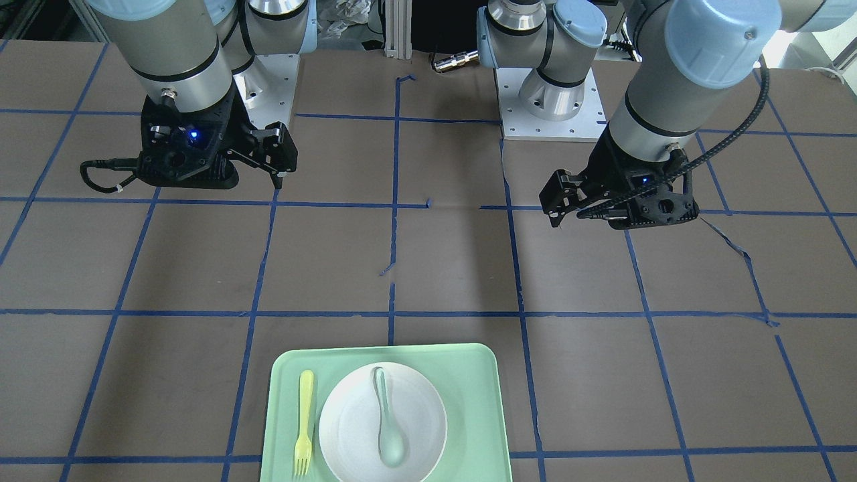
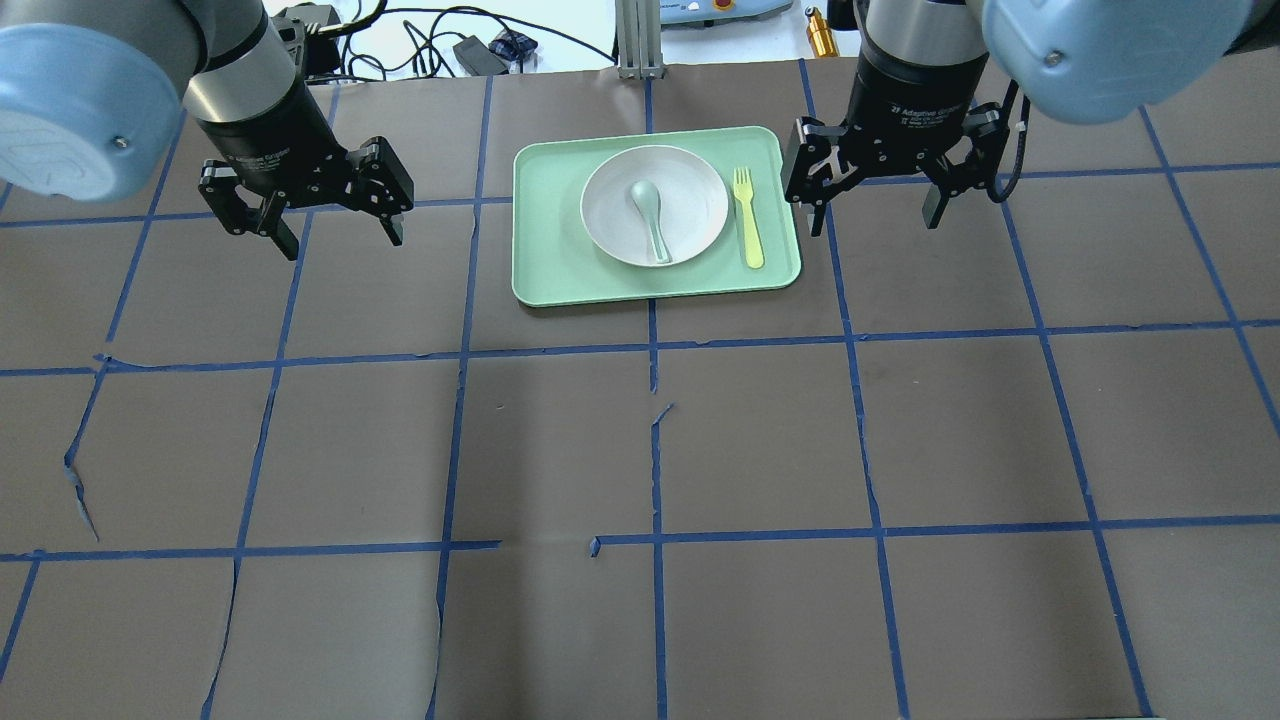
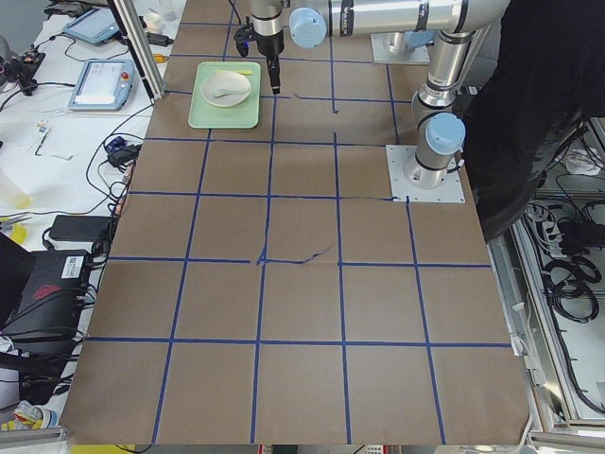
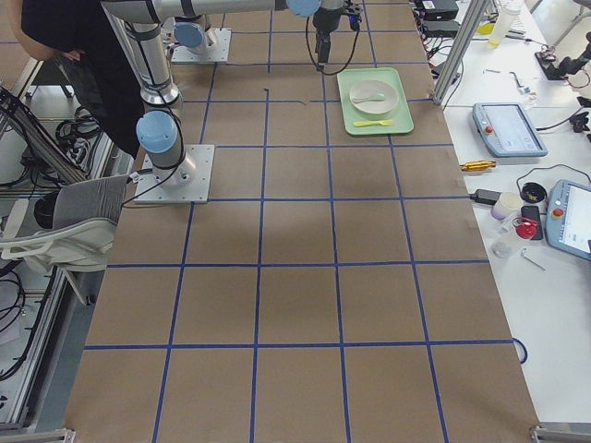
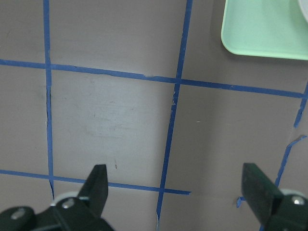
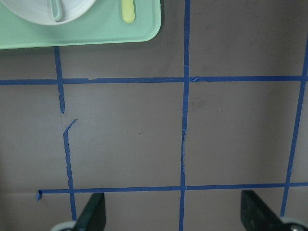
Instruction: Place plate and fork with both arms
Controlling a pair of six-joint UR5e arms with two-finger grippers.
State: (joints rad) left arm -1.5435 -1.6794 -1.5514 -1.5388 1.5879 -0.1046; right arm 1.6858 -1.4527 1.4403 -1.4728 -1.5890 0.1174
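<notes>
Left gripper (image 2: 345, 243): up in the air over bare table, well off the tray's left side. Jaws are spread wide with nothing between them, touching nothing.
Right gripper (image 2: 872, 226): hovering just beside the tray's right edge, jaws also wide apart. It's empty-handed, no contact with tray or fork.
Plate (image 2: 697, 198): sitting flat on the tray, about the middle of it, right between the two grippers.
Fork (image 2: 748, 228): lying flat on the tray just beside the plate, on the right gripper's side, tines pointing away from the robot.
Spoon (image 2: 650, 207): resting inside the plate, bowl end away from the robot.
Tray (image 2: 558, 255): mint green, on the far part of the table from the robot.
Table (image 2: 640, 450): brown cover, blue tape grid.
</notes>
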